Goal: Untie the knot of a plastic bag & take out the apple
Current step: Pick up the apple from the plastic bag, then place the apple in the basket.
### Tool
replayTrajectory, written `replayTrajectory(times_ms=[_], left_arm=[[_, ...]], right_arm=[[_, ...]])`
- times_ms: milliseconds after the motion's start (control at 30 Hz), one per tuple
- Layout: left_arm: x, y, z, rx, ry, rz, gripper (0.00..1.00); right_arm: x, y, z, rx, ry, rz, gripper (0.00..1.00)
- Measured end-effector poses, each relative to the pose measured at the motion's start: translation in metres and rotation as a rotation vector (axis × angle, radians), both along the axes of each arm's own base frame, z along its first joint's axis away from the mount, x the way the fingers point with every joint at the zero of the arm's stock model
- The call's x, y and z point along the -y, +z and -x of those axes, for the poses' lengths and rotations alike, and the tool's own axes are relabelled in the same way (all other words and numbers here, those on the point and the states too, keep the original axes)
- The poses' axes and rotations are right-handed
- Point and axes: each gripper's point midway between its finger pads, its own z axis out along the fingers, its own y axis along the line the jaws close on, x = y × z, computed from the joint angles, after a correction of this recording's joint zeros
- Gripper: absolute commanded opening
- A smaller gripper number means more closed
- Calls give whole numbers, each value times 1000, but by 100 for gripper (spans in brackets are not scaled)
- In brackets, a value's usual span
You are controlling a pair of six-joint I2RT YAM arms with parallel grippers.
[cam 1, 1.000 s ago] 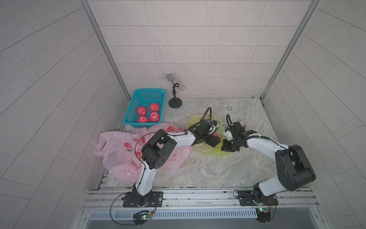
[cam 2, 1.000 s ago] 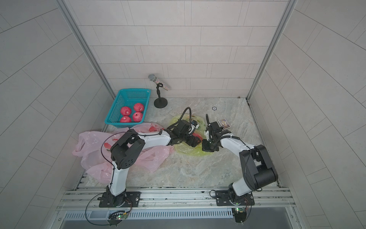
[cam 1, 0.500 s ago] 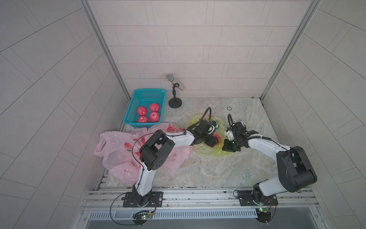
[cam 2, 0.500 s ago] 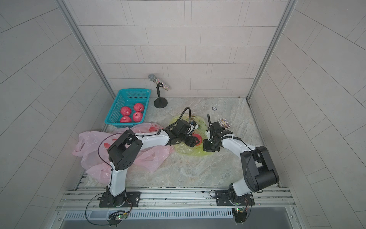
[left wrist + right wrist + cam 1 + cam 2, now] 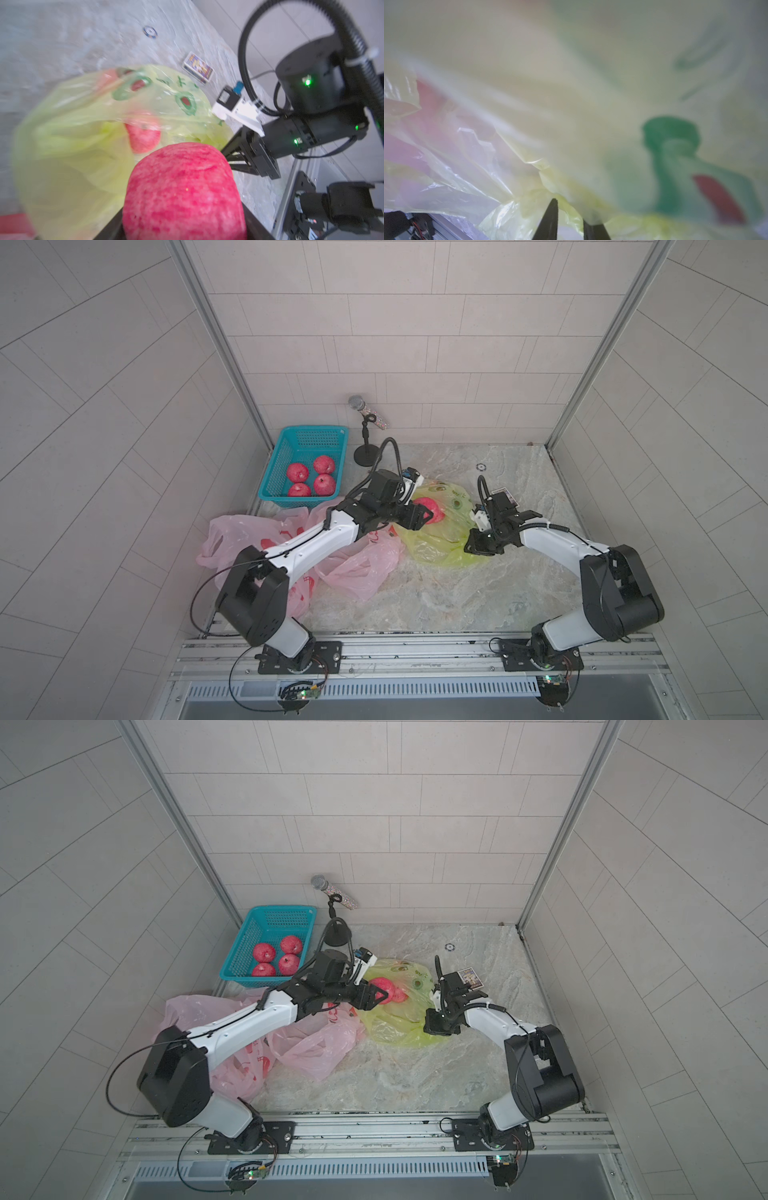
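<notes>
A red apple [image 5: 431,507] sits between the jaws of my left gripper [image 5: 420,517], which is shut on it just above the mouth of the yellow-green plastic bag [image 5: 440,541]. In the left wrist view the apple [image 5: 182,193] fills the space between the black fingers [image 5: 112,228]. A second red fruit [image 5: 143,137] shows through the bag's film. My right gripper [image 5: 478,542] rests low at the bag's right edge. In the right wrist view its fingertips [image 5: 553,209] stand slightly apart, with bag film [image 5: 529,145] draped over them. No knot shows.
A blue basket [image 5: 286,456] with several red apples stands at the back left, next to a microphone on a stand [image 5: 365,427]. Crumpled pink bags [image 5: 357,568] lie under my left arm. A small card box [image 5: 505,494] and a round disc [image 5: 481,467] lie behind the right gripper.
My left gripper has drawn back to the left with the apple, away from the middle of the yellow-green bag. The right gripper stays at the bag's edge, and its jaws have parted a little.
</notes>
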Motion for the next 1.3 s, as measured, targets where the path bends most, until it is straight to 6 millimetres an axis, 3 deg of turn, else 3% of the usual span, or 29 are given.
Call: replayTrajectory(times_ms=[67,233,300,533,733,867,1033,1300], left_arm=[[-28,13,-19,25,93,23,17],[-95,33,-68,70,301,56,11],[-123,41,-87,88,381,58,3],[-191,72,-139,156,578,24,1],[-247,73,-175,150,738,-68,7],[-278,58,-195,108,815,-131,8],[-305,19,-209,23,873,-230,9],[-324,-32,-230,-65,914,-358,10]], right_arm=[[-2,8,-2,14,6,-4,48],[-9,43,-9,105,28,-32,79],[-12,60,-12,139,33,-49,100],[-18,98,-11,202,62,-87,100],[-21,122,-6,225,89,-108,100],[-25,148,-10,279,98,-134,100],[-31,173,-22,335,108,-162,100],[-36,156,-47,275,107,-155,100]])
